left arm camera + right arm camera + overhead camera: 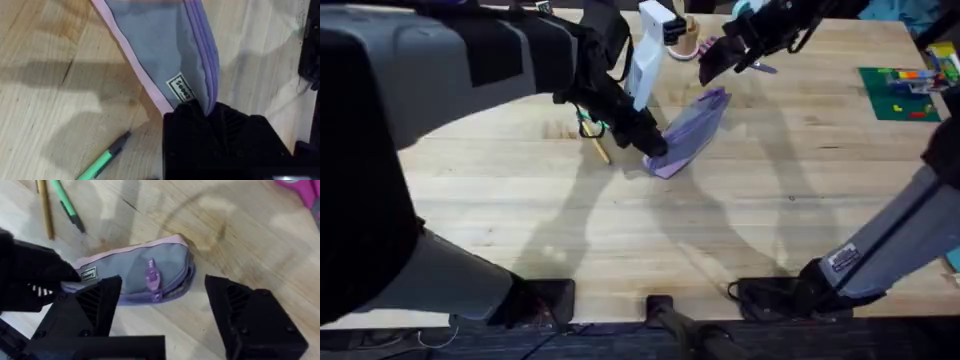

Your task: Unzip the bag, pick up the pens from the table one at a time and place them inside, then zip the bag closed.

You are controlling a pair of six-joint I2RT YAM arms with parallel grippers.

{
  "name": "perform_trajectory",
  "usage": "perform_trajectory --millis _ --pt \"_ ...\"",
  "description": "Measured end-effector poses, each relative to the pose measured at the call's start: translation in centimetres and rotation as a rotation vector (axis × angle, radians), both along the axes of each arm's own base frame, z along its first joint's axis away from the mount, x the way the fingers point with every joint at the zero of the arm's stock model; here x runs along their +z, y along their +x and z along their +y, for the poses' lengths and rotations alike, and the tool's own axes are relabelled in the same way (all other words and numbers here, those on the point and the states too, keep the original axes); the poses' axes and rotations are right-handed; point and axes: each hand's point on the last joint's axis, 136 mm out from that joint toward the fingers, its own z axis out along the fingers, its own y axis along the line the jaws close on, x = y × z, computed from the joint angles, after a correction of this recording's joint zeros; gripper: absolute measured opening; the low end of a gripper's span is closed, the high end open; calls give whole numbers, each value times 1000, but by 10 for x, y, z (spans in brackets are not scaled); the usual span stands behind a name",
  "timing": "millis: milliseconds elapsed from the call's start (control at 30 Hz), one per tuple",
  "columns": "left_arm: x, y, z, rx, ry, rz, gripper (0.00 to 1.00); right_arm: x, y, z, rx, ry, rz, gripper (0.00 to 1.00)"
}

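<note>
The lavender bag (pixel 692 128) is held slanted above the table (pixel 620 230), zipper shut. My left gripper (pixel 655 148) is shut on the bag's near end, and in the left wrist view its black fingers (pixel 200 130) pinch the fabric by the label on the bag (pixel 160 50). My right gripper (pixel 717 58) hovers open above the far end. In the right wrist view its fingers (pixel 95 305) straddle the bag (pixel 135 270), above the purple zipper pull (pixel 151 275). The green pen (pixel 67 205) and the yellow pen (pixel 46 210) lie side by side just left of the bag (pixel 595 142).
Pink scissors (pixel 300 190) lie on the table beyond the bag's far end. A white object (pixel 650 50) and a tape roll (pixel 685 40) stand at the back. A green mat (pixel 898 95) with small coloured pieces is at the far right.
</note>
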Motion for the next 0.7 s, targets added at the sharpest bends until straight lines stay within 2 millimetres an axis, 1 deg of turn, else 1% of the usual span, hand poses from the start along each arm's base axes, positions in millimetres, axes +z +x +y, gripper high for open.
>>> perform_trajectory --millis 233,367,467,600,700 --pt "0 0 0 0 0 0 44 -27 5 1 2 -8 54 994" --pt "0 0 0 0 0 0 44 -37 6 2 5 -11 76 931" --pt "0 0 0 0 0 -1 44 -40 7 4 11 -11 77 813" --pt "0 1 0 0 -1 -3 44 -40 6 7 22 -13 74 549" --pt "0 1 0 0 -1 -3 44 -40 6 6 22 -20 74 391"
